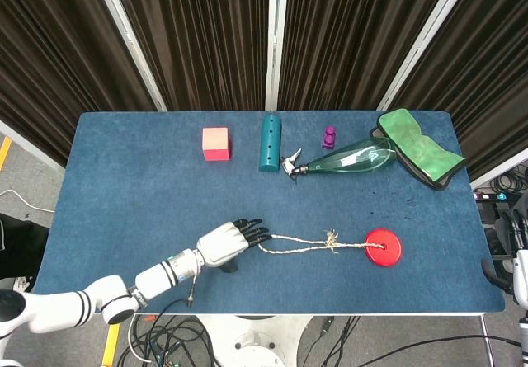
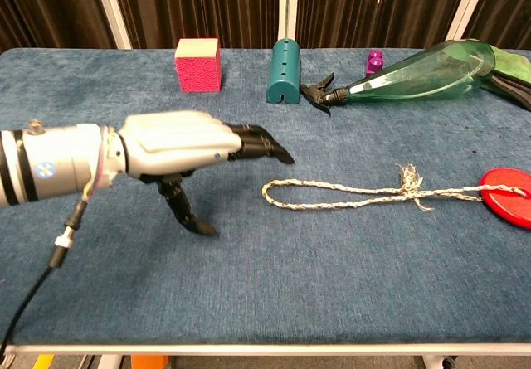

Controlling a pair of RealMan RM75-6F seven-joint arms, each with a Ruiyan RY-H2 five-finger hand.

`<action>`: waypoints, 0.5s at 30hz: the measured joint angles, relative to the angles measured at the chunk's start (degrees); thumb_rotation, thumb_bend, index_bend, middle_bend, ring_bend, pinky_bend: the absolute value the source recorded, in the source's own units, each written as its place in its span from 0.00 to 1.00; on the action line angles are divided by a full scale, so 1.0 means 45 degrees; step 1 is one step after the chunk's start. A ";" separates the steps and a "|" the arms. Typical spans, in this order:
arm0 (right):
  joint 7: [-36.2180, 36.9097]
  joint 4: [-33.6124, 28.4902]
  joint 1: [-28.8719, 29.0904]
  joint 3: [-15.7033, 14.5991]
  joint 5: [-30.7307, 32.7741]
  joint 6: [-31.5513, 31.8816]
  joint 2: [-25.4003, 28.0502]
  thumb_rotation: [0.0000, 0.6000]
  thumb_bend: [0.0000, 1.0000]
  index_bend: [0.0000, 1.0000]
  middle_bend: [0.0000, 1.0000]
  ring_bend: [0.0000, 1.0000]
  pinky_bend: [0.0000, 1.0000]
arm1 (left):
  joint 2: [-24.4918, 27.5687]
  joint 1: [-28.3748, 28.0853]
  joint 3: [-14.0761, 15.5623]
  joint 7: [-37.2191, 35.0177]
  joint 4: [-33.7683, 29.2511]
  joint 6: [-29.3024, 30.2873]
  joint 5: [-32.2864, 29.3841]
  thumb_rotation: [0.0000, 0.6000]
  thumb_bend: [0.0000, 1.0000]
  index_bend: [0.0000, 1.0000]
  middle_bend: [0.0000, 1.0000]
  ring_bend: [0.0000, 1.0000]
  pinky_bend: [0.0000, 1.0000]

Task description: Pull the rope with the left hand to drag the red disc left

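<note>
A red disc point(image 1: 383, 247) point(image 2: 508, 195) lies flat on the blue table near the front right. A pale twisted rope point(image 1: 301, 245) point(image 2: 348, 195) runs left from it, knotted midway and ending in a loop. My left hand point(image 1: 228, 243) point(image 2: 187, 149) hovers just left of that loop, fingers stretched toward it and thumb pointing down, holding nothing. In the chest view the fingertips reach just past the loop's end. Only a sliver of my right hand point(image 1: 520, 256) shows at the right edge of the head view, off the table.
Along the back stand a pink cube point(image 1: 216, 143) point(image 2: 198, 65), a teal cylinder point(image 1: 270, 142) point(image 2: 284, 70), a small purple piece point(image 1: 329, 138) point(image 2: 374, 61), a green spray bottle point(image 1: 346, 157) point(image 2: 415, 74) lying on its side, and a green cloth point(image 1: 421, 155).
</note>
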 measured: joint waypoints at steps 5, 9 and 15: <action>0.0174 0.0181 -0.0027 0.0032 0.0049 -0.0025 -0.0063 1.00 0.21 0.00 0.00 0.00 0.00 | -0.0217 -0.0322 0.0323 -0.0257 0.0238 -0.0104 -0.0050 1.00 0.16 0.10 0.12 0.00 0.19; 0.0220 0.0246 -0.0041 0.0052 0.0058 -0.0022 -0.0096 1.00 0.21 0.00 0.00 0.00 0.00 | -0.0266 -0.0525 0.0494 -0.0300 0.0327 -0.0276 -0.0175 1.00 0.16 0.10 0.16 0.00 0.19; 0.0242 0.0265 -0.0054 0.0091 0.0082 -0.0018 -0.0104 1.00 0.21 0.00 0.00 0.00 0.00 | -0.0218 -0.0748 0.0667 -0.0166 0.0288 -0.0524 -0.0494 1.00 0.16 0.10 0.25 0.00 0.19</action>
